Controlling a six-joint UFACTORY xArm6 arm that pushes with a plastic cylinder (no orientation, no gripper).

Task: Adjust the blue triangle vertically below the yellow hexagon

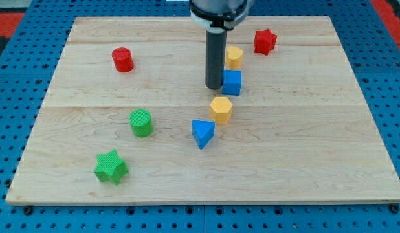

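The blue triangle (202, 133) lies near the board's middle, just below and to the left of the yellow hexagon (221, 109). The two stand close, almost touching at a corner. My tip (214, 87) rests on the board above the hexagon, right beside the left face of a blue cube (232, 82). The tip is a short way above the yellow hexagon and farther above the blue triangle.
A second yellow block (233, 56) sits above the blue cube. A red star (265, 41) is at the top right, a red cylinder (123, 59) at the top left. A green cylinder (141, 123) and a green star (111, 167) lie at the lower left of the wooden board (316, 162).
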